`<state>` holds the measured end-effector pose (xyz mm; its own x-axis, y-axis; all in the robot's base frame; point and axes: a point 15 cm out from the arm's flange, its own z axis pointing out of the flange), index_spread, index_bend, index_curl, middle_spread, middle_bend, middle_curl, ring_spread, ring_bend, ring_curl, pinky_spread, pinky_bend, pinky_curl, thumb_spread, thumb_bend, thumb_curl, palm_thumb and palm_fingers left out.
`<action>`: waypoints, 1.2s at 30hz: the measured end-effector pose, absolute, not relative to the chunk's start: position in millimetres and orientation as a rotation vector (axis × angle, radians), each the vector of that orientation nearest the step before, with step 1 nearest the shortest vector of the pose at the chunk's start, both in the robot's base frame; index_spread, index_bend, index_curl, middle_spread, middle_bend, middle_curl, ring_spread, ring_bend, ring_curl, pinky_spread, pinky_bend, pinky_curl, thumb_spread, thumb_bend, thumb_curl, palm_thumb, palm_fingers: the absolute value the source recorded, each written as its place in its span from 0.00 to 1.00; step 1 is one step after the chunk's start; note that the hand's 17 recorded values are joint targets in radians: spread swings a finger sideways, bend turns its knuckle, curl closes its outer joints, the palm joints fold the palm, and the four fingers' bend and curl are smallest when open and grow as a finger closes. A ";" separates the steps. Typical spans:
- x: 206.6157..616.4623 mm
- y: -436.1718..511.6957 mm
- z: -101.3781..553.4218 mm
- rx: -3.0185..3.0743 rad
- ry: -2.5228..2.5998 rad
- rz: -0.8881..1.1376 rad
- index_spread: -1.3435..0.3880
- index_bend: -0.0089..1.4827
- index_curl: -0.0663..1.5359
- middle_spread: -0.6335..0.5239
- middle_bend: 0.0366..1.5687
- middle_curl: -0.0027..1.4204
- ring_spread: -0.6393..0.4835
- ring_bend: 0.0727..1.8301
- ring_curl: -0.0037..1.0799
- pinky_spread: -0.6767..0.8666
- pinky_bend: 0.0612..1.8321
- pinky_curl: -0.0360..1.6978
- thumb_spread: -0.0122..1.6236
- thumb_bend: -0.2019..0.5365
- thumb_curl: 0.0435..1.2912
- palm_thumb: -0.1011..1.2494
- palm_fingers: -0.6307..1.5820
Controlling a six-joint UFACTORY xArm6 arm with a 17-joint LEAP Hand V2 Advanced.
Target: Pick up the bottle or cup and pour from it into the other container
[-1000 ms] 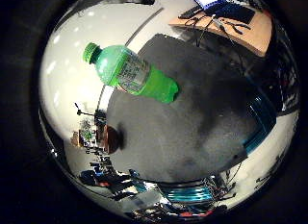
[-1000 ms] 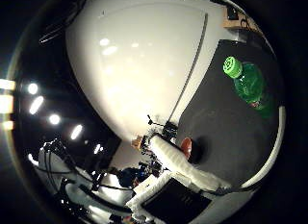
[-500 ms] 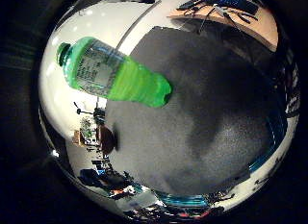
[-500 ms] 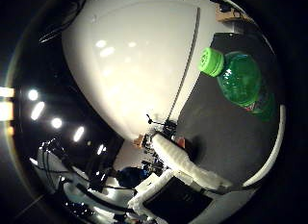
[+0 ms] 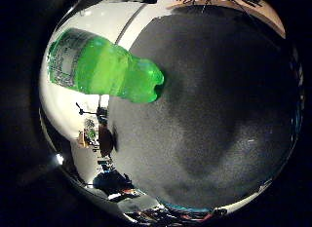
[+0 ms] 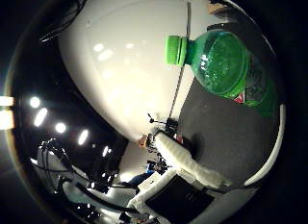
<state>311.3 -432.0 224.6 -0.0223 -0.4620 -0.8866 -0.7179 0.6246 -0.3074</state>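
Note:
A green plastic bottle [image 5: 102, 69] with a green cap [image 6: 174, 49] and a pale label fills much of the little finger side palm view, close to my palm. Its base rests on a dark grey mat [image 5: 214, 110] and its cap end points away from the mat, against a white background. It also shows large in the thumb side palm view [image 6: 226, 68]. My right hand [image 6: 192, 169] shows as white finger parts, one reaching out straight and one curving up at the right edge toward the bottle.
A white surface [image 6: 125, 85] lies behind the bottle. A wooden desk edge [image 5: 249, 1] stands beyond the mat. A small brown thing [image 5: 100, 139] sits near the mat's edge, too small to tell what it is.
The bottle has grown much larger in both palm views: my hand has come closer to it. The bottle itself has stayed in place on the mat.

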 end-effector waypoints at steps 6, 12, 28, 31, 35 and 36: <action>324.6 -422.5 221.4 -1.012 1.655 0.292 0.63 0.11 0.22 0.58 0.16 0.25 0.72 0.21 0.21 0.73 0.39 0.02 0.64 0.24 0.22 0.47 0.38; 337.9 -415.3 218.8 -1.036 1.654 0.302 0.62 0.12 0.22 0.58 0.15 0.25 0.72 0.22 0.21 0.73 0.41 0.02 0.64 0.24 0.22 0.49 0.40; 352.2 -395.3 213.0 -1.067 1.639 0.372 0.61 0.23 0.28 0.45 0.46 0.38 0.44 0.55 0.38 0.24 0.65 0.07 0.61 0.25 0.31 0.67 0.85; 351.7 -390.2 210.9 -1.062 1.629 0.400 0.61 0.40 0.36 0.45 0.58 0.43 0.43 0.60 0.42 0.23 0.70 0.12 0.58 0.25 0.34 0.71 0.88; 352.4 -378.1 210.5 -1.063 1.596 0.453 0.63 0.61 0.47 0.45 0.72 0.49 0.41 0.68 0.50 0.28 0.79 0.19 0.54 0.26 0.39 0.77 0.84; 353.6 -375.8 210.4 -1.063 1.592 0.462 0.63 0.65 0.48 0.45 0.75 0.50 0.40 0.70 0.52 0.29 0.81 0.20 0.53 0.26 0.40 0.78 0.83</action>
